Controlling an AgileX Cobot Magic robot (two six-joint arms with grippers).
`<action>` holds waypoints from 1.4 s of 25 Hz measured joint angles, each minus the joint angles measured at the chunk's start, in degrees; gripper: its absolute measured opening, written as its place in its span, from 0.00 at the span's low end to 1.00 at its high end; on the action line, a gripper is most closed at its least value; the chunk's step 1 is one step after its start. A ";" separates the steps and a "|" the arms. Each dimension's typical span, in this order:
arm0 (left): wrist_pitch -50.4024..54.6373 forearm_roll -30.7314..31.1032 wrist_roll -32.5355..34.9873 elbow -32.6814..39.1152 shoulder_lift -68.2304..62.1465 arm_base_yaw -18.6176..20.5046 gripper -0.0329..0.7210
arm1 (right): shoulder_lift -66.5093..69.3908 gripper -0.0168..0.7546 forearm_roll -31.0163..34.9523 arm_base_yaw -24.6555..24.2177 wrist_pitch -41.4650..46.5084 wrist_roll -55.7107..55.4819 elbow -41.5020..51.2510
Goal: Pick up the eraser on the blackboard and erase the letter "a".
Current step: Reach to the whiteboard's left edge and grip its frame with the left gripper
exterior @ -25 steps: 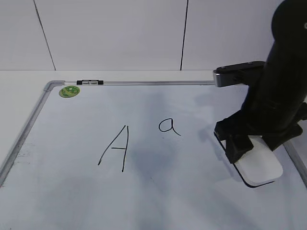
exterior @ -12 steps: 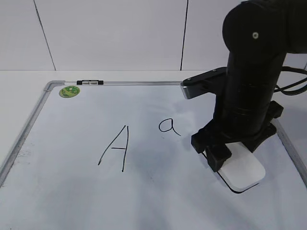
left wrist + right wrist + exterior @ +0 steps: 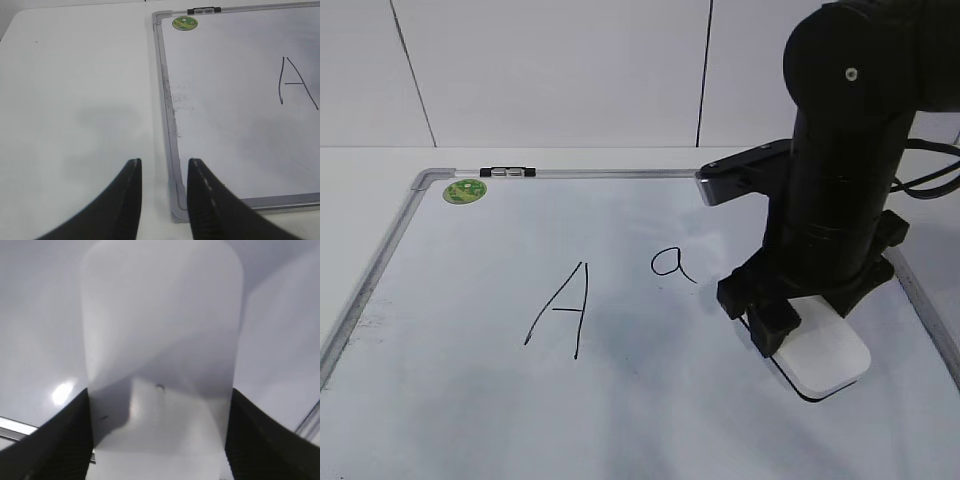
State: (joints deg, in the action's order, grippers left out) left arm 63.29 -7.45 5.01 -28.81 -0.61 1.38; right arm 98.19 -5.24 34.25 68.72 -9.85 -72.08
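Gripping eraser (image 3: pixel 828 358) between fingers, right gripper (image 3: pixel 790 318) on board (image 3: pixel 470 400), right of "a" (image 3: pixel 672 264), left gripper (image 3: pixel 162 172) slightly parted, empty.

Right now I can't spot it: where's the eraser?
In the exterior view, the eraser lies on the blackboard at right, between the right gripper fingers, right of the letter "a".

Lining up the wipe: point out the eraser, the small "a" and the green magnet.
eraser (image 3: pixel 830 362), exterior view, white top near its front end.
letter "a" (image 3: pixel 671 263), exterior view, on its round loop.
green magnet (image 3: pixel 465 190), exterior view, centre of the disc.
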 joint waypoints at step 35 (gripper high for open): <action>-11.37 -4.61 0.00 -21.59 -62.59 0.00 0.35 | 0.17 0.75 1.36 0.00 -3.41 -0.11 0.00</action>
State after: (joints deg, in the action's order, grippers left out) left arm 51.92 -12.06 5.01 -50.40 -63.20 1.38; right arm 98.36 -3.88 34.25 65.31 -9.96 -72.08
